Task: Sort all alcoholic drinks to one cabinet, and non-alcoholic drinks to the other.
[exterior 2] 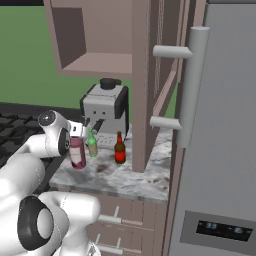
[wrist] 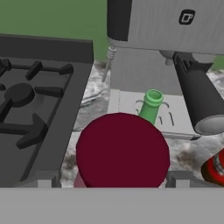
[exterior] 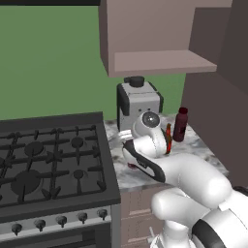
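The pink bottle (exterior 2: 77, 154) with a dark red cap (wrist: 122, 151) stands on the marble counter (exterior 2: 130, 177) beside the stove. My gripper (exterior 2: 77, 133) hovers right over that cap, open, one fingertip (wrist: 46, 179) on each side of it and a gap to both. Just behind stands the slim green bottle (wrist: 152, 105) (exterior 2: 92, 143), in front of the coffee machine's drip tray. The amber bottle with a red label (exterior 2: 120, 149) (exterior: 168, 138) stands to its right. Further right, near the wall, is the dark maroon bottle (exterior: 180, 124).
A grey coffee machine (exterior 2: 106, 107) stands at the back of the counter, its portafilter (wrist: 199, 103) jutting out near the green bottle. The upper cabinet (exterior 2: 95, 45) is open, its door (exterior 2: 142, 75) swung out. The gas stove (exterior: 48, 160) lies left, the fridge (exterior 2: 220, 125) right.
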